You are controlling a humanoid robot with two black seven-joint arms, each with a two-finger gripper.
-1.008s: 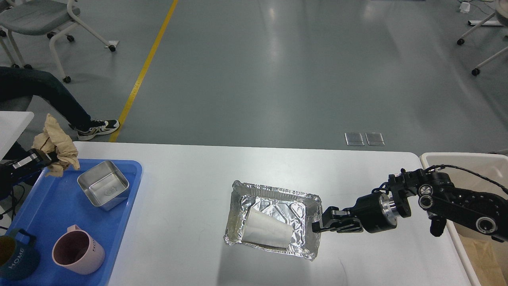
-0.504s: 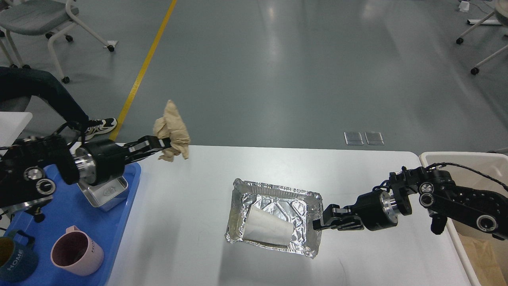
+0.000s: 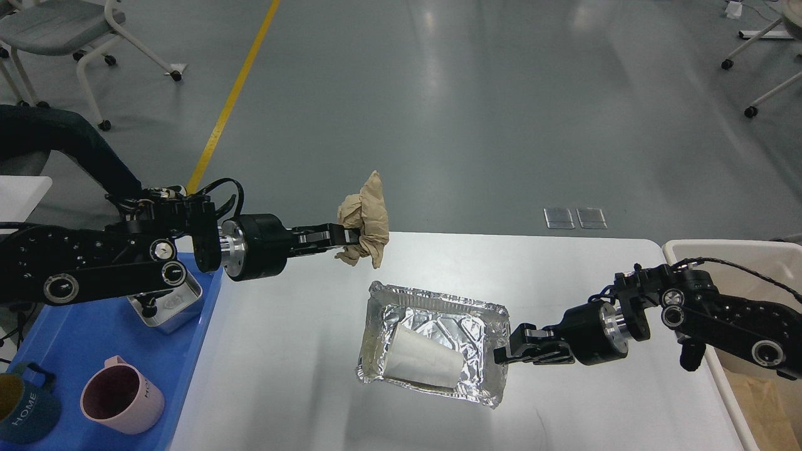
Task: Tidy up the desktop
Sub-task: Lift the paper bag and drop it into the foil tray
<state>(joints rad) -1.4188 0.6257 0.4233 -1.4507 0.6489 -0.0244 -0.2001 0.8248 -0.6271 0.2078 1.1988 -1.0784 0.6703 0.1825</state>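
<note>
The white desktop (image 3: 282, 351) fills the lower half of the head view. A crumpled foil tray (image 3: 460, 319) is held in the air over its middle with a white paper cup (image 3: 421, 362) on its side inside. My left gripper (image 3: 346, 236) is shut on a crumpled brown paper wad (image 3: 365, 220), held in the air above the desktop's far edge, just beyond the foil tray. My right gripper (image 3: 503, 350) is shut on the foil tray's right rim.
A blue plastic tray (image 3: 81, 332) at the left holds a steel square bowl (image 3: 168, 310), a pink mug (image 3: 119, 399) and a dark blue mug (image 3: 25, 410). A beige bin (image 3: 727, 254) stands at the right edge. A seated person's leg (image 3: 69, 147) shows at far left.
My left arm has swung right from over the blue tray, carrying the paper wad toward the foil tray. The right gripper has stayed on the tray rim.
</note>
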